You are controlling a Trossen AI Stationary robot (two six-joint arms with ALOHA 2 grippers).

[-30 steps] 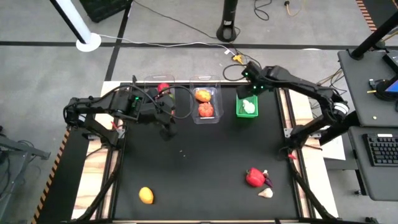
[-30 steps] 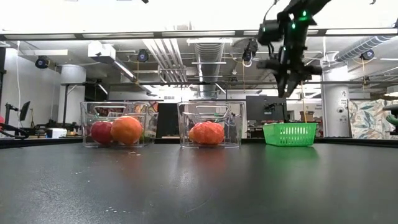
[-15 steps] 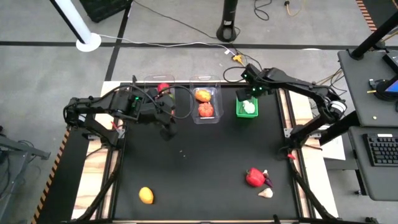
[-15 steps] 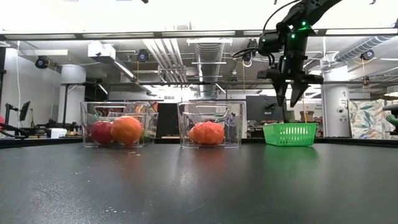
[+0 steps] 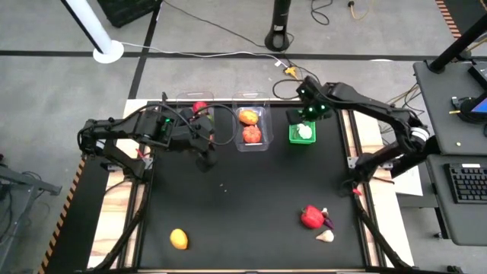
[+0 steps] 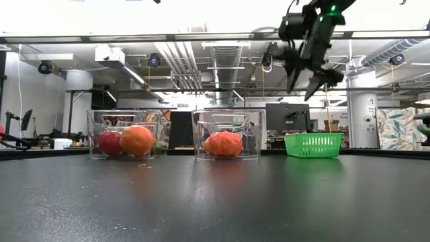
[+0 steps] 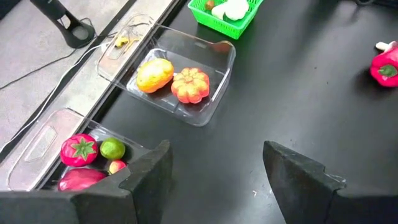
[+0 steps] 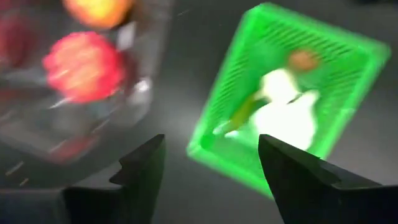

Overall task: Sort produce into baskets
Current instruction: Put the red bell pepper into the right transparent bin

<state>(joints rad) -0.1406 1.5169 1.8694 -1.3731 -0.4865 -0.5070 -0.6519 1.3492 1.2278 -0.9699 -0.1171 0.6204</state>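
The green mesh basket (image 5: 302, 131) at the table's far right holds white pieces (image 8: 287, 112). My right gripper (image 6: 304, 84) hangs open and empty above it. The middle clear tub (image 5: 251, 125) holds a yellow-orange piece and an orange pumpkin-like piece (image 7: 190, 85). The left clear tub (image 7: 81, 155) holds red and lime green pieces. My left gripper (image 7: 214, 174) is open and empty over the table, just near of the left tub. A red pepper (image 5: 311, 217), a dark purple piece (image 5: 328, 221), a white garlic-like piece (image 5: 325, 236) and an orange fruit (image 5: 179, 239) lie on the table.
The black table top (image 5: 251, 190) lies bare between the tubs and the loose pieces near the front edge. Wooden side rails (image 5: 122, 205) run along both sides.
My right gripper has dipped down toward the green basket, then risen and tipped; its fingers are now wider apart than a second ago. The left arm has kept still.
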